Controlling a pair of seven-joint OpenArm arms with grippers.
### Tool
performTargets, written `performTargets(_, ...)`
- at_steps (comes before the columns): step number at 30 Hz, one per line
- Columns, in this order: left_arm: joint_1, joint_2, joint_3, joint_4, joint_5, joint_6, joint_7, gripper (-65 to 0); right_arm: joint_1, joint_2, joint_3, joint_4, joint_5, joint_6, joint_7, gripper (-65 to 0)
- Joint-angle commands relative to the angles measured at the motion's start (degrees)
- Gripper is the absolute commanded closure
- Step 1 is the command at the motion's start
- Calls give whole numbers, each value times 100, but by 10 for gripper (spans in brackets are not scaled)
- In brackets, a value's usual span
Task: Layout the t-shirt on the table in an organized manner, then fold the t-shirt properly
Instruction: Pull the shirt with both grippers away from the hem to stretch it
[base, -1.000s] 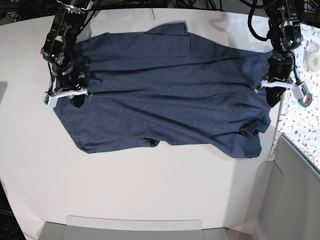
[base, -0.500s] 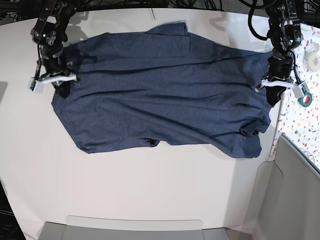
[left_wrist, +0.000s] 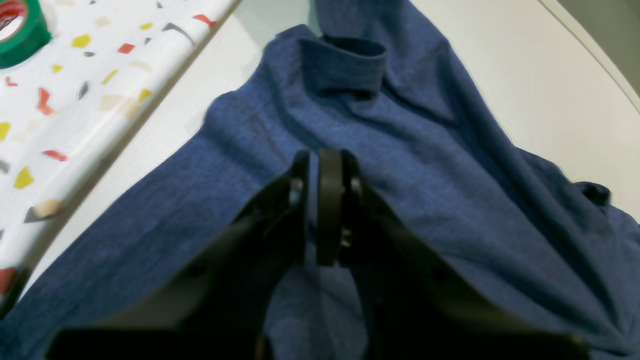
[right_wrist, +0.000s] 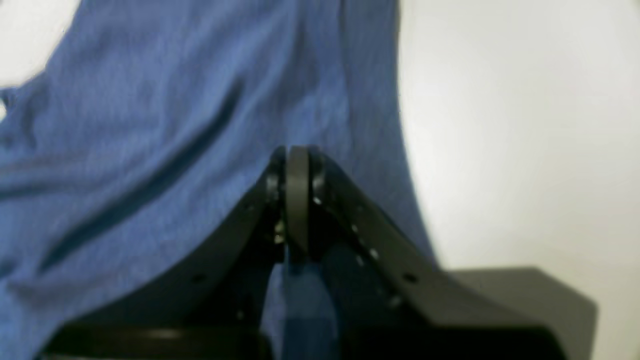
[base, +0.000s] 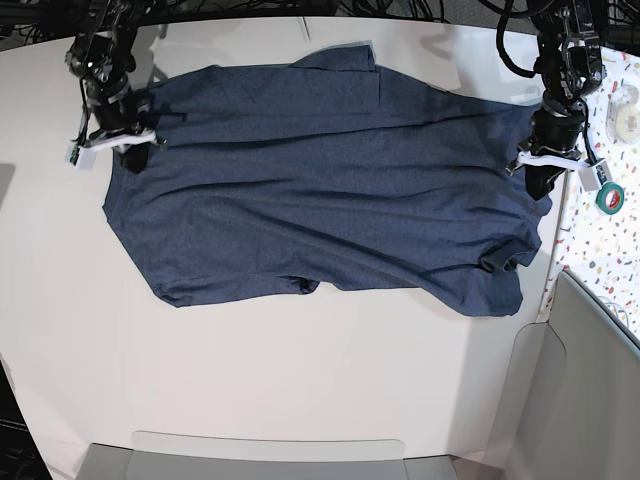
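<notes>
The dark navy t-shirt (base: 330, 190) lies spread plain side up across the white table (base: 300, 380), with long creases running side to side. My right gripper (base: 128, 160) is at the shirt's far left edge. In the right wrist view its fingers (right_wrist: 297, 155) are pressed together above the shirt (right_wrist: 150, 125). My left gripper (base: 543, 185) is at the shirt's right edge. In the left wrist view it (left_wrist: 315, 160) is closed to a thin slit above the cloth (left_wrist: 450, 200), just behind a turned-over hem.
A speckled terrazzo strip (base: 600, 250) runs along the table's right side, with a green tape roll (base: 610, 197) and a white roll (base: 627, 97) on it. Grey bins stand at the right (base: 590, 400) and along the front edge (base: 270, 455).
My right gripper has travelled farther back along the shirt's left edge. My left gripper has shifted slightly toward the back.
</notes>
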Motion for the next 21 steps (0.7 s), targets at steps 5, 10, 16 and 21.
performTargets(5,134,-62,-51,115,3,-42,-99,-34,87,376,41,-321,-121,-112,-189,0)
performTargets(10,222,-62,-51,115,3,-42,-99,-34,157,675,41,-321,-121,-112,-180,0)
performTargets(16,310,-62,-33,124,-6,-42,-99,-34,359,1018,217,-550,-121,-112,-180,0)
performTargets(21,442,-62,2,133,-14,-42,-99,-34,667,1343,437,-945,-209,-94,-189,0)
